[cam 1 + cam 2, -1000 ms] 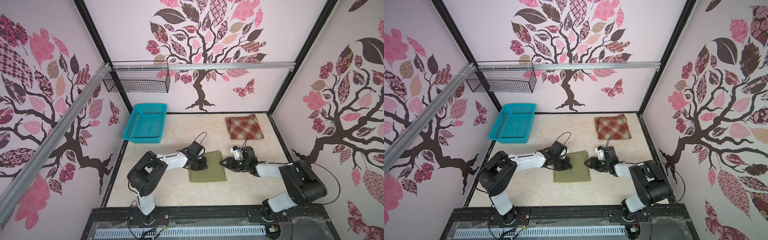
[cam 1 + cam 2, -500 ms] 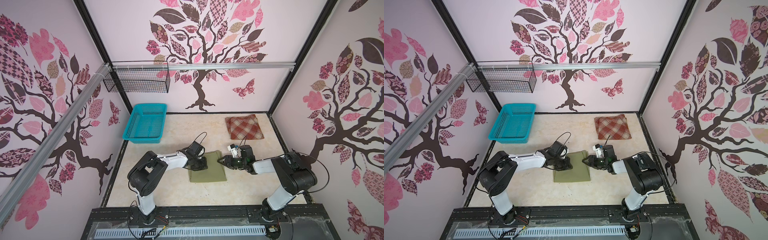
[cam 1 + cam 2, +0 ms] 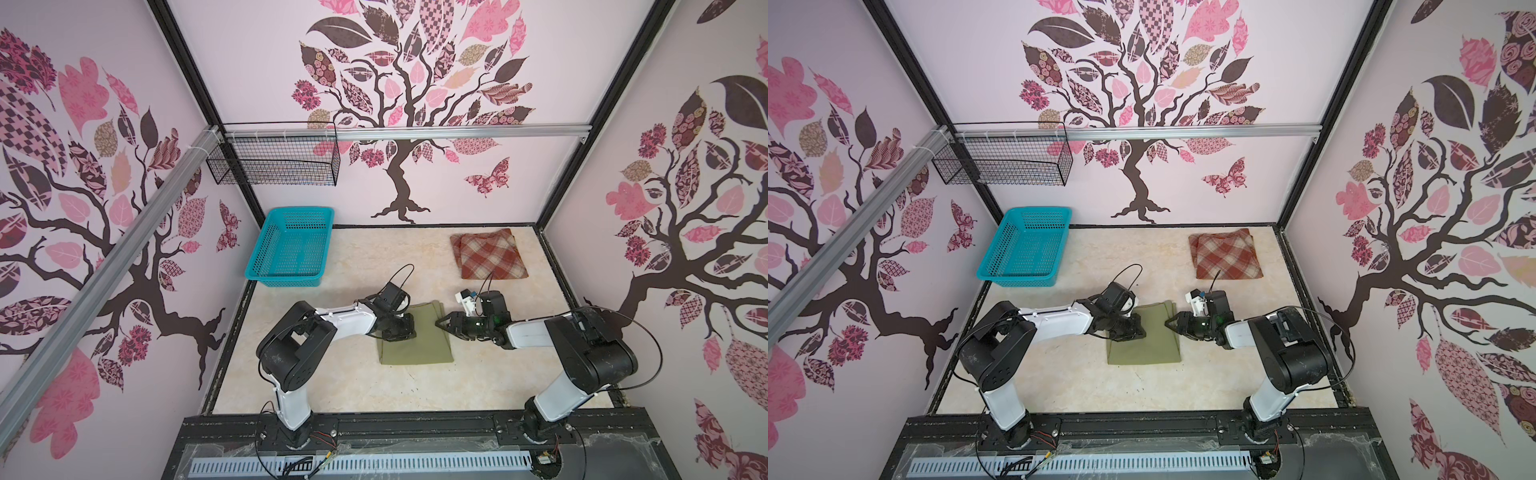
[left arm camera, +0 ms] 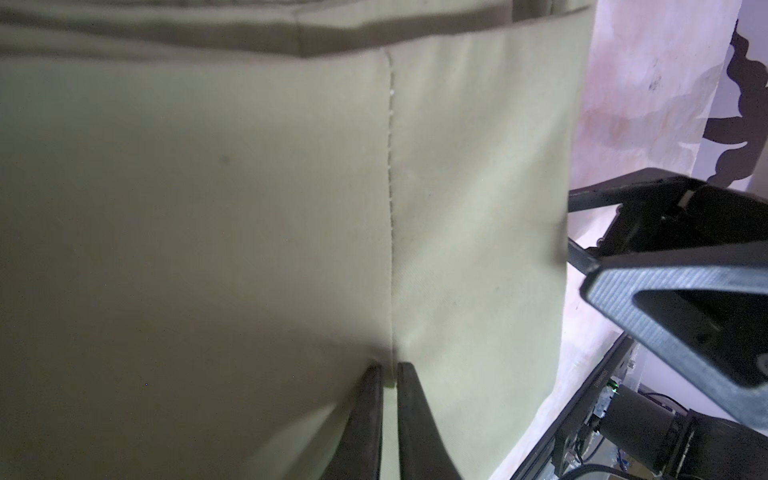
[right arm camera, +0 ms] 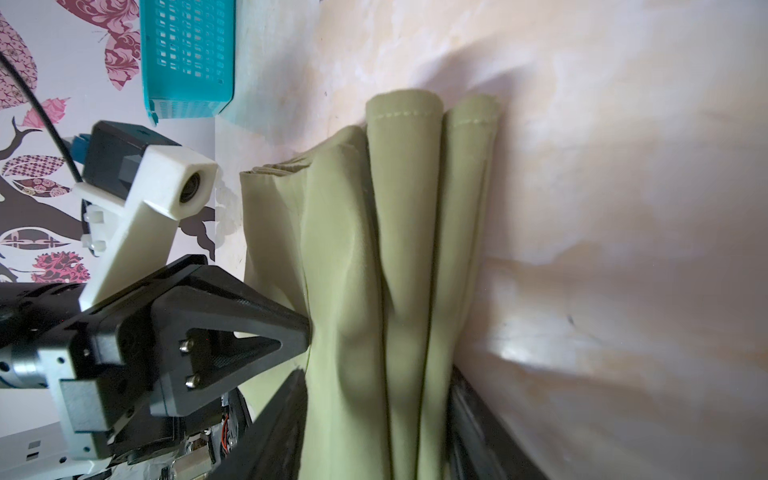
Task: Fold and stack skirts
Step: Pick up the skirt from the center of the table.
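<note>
On the marbled tabletop (image 3: 353, 382), the left gripper (image 4: 390, 370) pinches the folded olive skirt (image 3: 417, 349); the right gripper (image 3: 439, 323) is part open around its bunched edge.

Readable text: none that you can make out in any view.
Black frame rail (image 4: 598, 380): small pale print runs along it, too fine for you to read.
Turquoise basket (image 5: 191, 99): a pale patch on its wall, too blurred for you to tell any letters.
</note>
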